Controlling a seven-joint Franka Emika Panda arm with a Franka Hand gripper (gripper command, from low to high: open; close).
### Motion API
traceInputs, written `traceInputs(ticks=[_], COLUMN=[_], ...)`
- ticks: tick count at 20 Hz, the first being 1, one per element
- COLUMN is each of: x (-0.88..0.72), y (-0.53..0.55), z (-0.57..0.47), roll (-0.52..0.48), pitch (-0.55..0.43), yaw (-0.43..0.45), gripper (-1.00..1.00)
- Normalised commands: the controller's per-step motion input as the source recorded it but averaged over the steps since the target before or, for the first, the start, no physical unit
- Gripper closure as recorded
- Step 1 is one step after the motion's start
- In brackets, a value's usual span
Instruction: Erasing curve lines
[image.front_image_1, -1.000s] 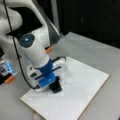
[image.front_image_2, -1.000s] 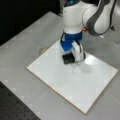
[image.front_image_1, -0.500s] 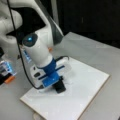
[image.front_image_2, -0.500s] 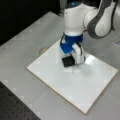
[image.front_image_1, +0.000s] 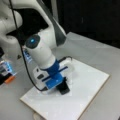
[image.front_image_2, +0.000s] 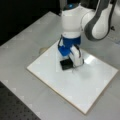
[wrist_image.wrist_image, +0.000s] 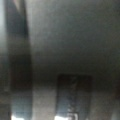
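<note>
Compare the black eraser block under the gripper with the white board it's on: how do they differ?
The eraser block is black; the board is white. The block is small, covering only a patch of the far larger board. The block sits under the gripper; the board lies flat on the grey table. Both look rectangular.

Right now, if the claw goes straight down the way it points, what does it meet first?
Probably the flat white rectangular board: the claw points down with a black block under it that seems already resting on the board.

Grey table (image.front_image_2: 30, 37), white board (image.front_image_2: 82, 87) lying on it
</note>
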Motion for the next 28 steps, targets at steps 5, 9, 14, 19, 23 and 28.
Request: traceInputs(ticks=[5,9,14,19,23,28], x=[0.41,0.50,0.57,0.67,0.72,0.61], y=[0.38,0.39,0.31,0.31,0.41,0.42], z=[-0.83,-0.91,-0.97,-1.00,-1.00,-1.00], roll=[0.171,0.160,0.137,0.114,0.112,0.094], pitch=[-0.050,-0.056,-0.048,-0.056,-0.073,-0.052], yaw=[-0.159,-0.185,-0.208,-0.253,-0.291,-0.306], gripper=[1.00,1.00,1.00,1.00,1.00,1.00])
